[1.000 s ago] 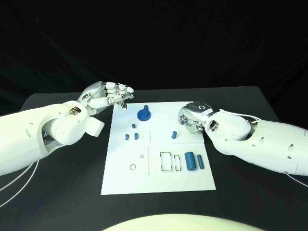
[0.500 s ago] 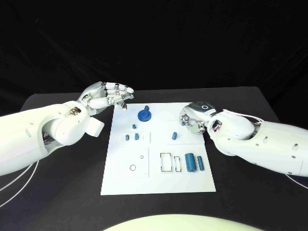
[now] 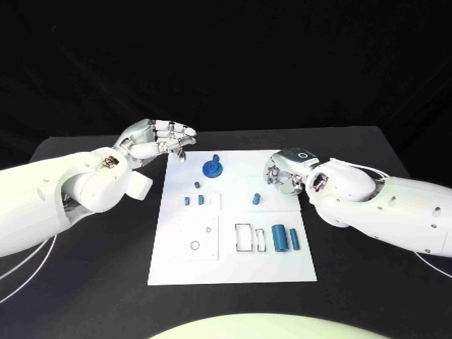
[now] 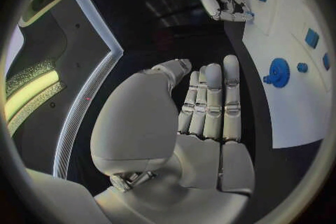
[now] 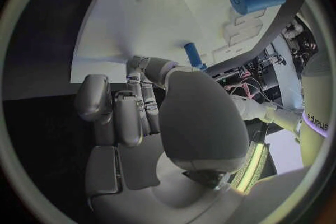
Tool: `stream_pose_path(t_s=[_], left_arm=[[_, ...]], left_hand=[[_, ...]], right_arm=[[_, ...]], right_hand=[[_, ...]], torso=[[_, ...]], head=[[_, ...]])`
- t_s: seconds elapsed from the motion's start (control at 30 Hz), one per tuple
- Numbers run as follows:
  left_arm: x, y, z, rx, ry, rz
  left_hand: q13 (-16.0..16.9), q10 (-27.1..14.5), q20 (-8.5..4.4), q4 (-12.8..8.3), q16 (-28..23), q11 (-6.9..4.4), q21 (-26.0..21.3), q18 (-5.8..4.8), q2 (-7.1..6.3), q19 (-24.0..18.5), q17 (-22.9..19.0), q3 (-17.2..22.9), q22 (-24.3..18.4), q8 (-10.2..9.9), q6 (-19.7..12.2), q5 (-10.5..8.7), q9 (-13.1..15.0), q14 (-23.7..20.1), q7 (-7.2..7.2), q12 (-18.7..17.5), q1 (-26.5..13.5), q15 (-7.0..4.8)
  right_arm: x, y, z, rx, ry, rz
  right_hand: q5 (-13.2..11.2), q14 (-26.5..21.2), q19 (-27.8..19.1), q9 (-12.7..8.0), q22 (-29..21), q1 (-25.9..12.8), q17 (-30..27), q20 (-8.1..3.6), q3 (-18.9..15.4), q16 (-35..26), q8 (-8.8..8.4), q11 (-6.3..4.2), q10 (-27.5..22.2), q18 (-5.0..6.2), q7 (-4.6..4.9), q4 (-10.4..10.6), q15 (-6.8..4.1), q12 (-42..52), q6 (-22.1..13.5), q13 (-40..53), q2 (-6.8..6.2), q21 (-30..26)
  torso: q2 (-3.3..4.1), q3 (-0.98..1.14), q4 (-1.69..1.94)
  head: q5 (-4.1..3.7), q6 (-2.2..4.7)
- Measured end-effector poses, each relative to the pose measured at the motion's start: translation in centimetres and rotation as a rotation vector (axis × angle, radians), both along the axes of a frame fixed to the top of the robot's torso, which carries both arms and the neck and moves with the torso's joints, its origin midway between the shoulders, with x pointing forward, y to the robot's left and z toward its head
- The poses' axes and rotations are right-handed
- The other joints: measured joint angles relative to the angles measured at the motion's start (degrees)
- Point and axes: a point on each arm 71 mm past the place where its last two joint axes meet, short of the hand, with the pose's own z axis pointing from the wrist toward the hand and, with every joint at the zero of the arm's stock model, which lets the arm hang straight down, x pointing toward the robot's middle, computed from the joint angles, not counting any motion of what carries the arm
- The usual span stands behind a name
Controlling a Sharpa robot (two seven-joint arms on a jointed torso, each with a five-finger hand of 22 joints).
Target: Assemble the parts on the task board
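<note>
The black table (image 3: 83, 282) carries the white task board (image 3: 236, 261) at its centre, long axis running away from the robot. The left hand (image 3: 157, 141) hovers off the board's far left corner, fingers curled in together with nothing visible in them. The right hand (image 3: 287, 173) sits low at the board's right edge, fingers bent inward; a small blue part is seen at their tips, but whether it is held cannot be told.

Parts on the board: a large blue cylinder (image 3: 279, 237) with a thinner blue rod (image 3: 294, 239) just beside it near the right edge; a blue gear (image 3: 212, 168) at the far end; a short blue pin (image 3: 256, 198) near the right hand's fingertips; two small blue pegs (image 3: 193, 200) left of centre.

Risk, as judged: the pin lies close by the right hand's fingers, so a slightly misplaced move could knock it rolling across the smooth board.
</note>
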Motion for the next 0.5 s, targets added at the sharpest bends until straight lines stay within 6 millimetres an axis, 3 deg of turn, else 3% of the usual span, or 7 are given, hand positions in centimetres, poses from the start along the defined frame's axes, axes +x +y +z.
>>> stream_pose_path(t_s=[0.1, 0.27, 0.5], left_arm=[[0.0, 0.0, 0.0, 0.0, 0.0, 0.0], [0.0, 0.0, -0.01, 0.001, 0.001, 0.0], [0.0, 0.02, -0.01, 0.002, 0.002, 0.0]], left_hand=[[0.0, 0.0, 0.0, 0.0, 0.0, 0.0, 0.0, 0.0, 0.0, 0.0, 0.0, 0.0, 0.0, 0.0, 0.0, 0.0, 0.0, 0.0, 0.0, 0.0, 0.0, 0.0], [-0.08, -0.21, 0.0, 0.0, 0.0, 0.21, 0.0, 0.0, 0.0, 0.0, -0.05, 0.0, 0.0, 0.0, 0.0, 0.0, -0.06, 0.0, 0.0, -0.28, 0.0, 0.0], [-0.08, -0.21, 0.0, 0.0, 0.0, 0.21, 0.0, 0.0, 0.0, 0.0, -0.05, 0.0, 0.0, 0.0, 0.0, 0.0, -0.06, 0.0, 0.0, -0.28, 0.0, 0.0]], right_arm=[[0.13, 0.04, -0.05, -0.001, 0.009, -0.002], [0.4, 0.1, -0.15, -0.006, 0.022, -0.006], [0.69, 0.18, -0.08, -0.008, 0.027, -0.008]], right_hand=[[-1.23, 0.0, 0.0, -0.19, 0.0, -0.52, -0.14, 0.0, -0.07, 0.0, -0.28, -0.24, 0.24, 0.02, -0.01, -0.24, 0.0, -0.65, -0.01, -0.08, 0.05, -0.46], [-2.18, -0.29, -0.65, -0.54, 0.0, -1.35, -0.46, 0.65, -0.29, 0.0, -1.75, -0.93, -0.14, 0.06, 1.01, -0.47, 0.37, -2.39, -1.66, -0.63, -0.15, -1.98], [-2.18, -0.22, -1.75, -1.49, -0.06, -3.6, -0.53, 1.75, -0.56, 0.0, -3.67, 0.8, -4.51, 0.08, 2.13, -0.2, 1.66, -5.04, -4.37, -2.04, -1.56, -4.48]], torso=[[0.0, 0.0, 0.0], [-0.01, 0.0, 0.02], [-0.01, -0.01, 0.07]], head=[[-0.04, -0.01], [-0.13, -0.05], [-0.19, -0.13]])
